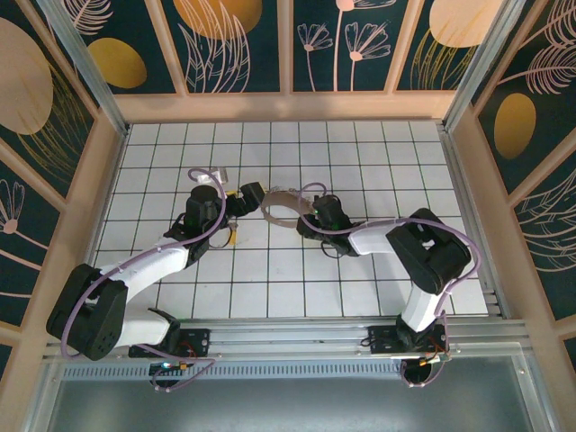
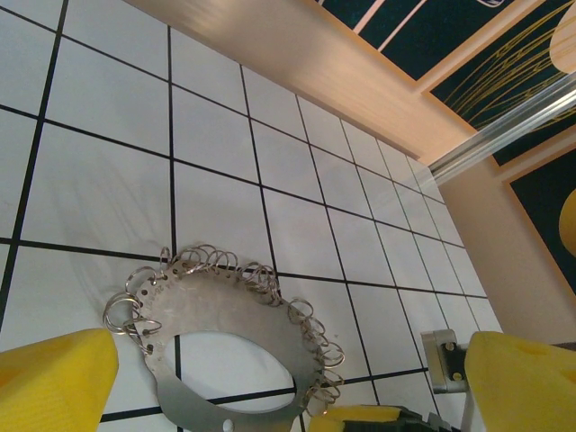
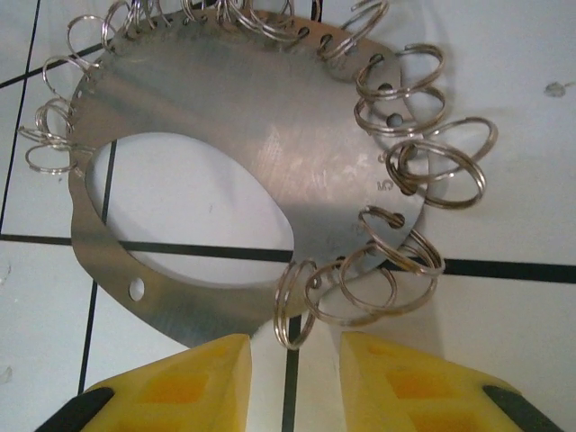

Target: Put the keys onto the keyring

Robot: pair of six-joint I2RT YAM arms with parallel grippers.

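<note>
The keyring [image 1: 282, 205] is a flat silvery metal ring lying on the white tiles, with many small split rings along its rim. My left gripper [image 1: 248, 202] sits at its left side, its yellow fingers [image 2: 54, 382] spread wide and open over the keyring [image 2: 225, 328]. From the right, my right gripper [image 1: 308, 216] comes up to the keyring [image 3: 270, 126]. Its two yellow fingertips [image 3: 184, 387] stand a little apart, and one split ring [image 3: 297, 306] sits just ahead of the gap, untouched.
A wooden frame [image 1: 288, 106] and patterned panels wall in the tiled table [image 1: 360, 153] at the back and sides. A metal rail [image 1: 297, 335] runs along the near edge. Both arms meet over the middle of the table.
</note>
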